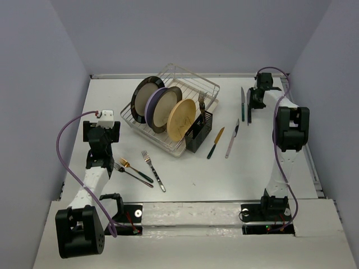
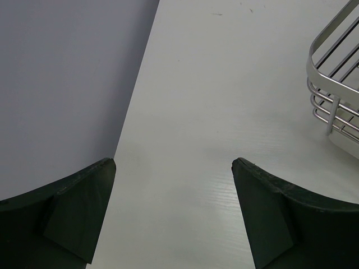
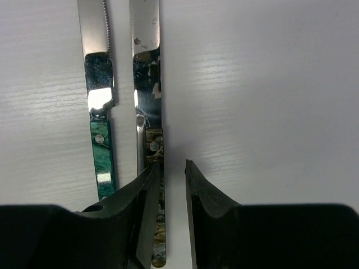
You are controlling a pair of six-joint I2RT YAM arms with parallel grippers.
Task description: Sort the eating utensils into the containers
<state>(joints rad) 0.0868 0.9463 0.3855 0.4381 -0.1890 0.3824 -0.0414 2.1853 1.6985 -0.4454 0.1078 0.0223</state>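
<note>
left gripper: near the left side of the table; its fingers stand wide apart, only bare table shows between them, and they hold nothing and touch nothing.
forks on the table: three lie close to the left arm, in front of the rack. the gold-headed fork and the dark fork lie close together; the silver fork lies a little apart on their right.
middle knives: the gold-bladed knife with a dark green handle and the silver knife lie side by side to the right of the holder, not touching each other.
black holder: it stands at the near right end of the wire rack; two upright forks are in it, tines up.
plates: four stand on edge in the rack.
right gripper: far on the right, turned down over two knives. its fingers are only a little apart, not closed; white table shows in the gap at the tips.
mottled-handled knife: its handle runs under the fingertip on the view's left side and shows again lower in the gap. a strip of table separates it from the other finger, so it is not pinched. i cannot tell if the finger touches it.
green-handled knife: just beside the first, parallel, outside the gap.
</note>
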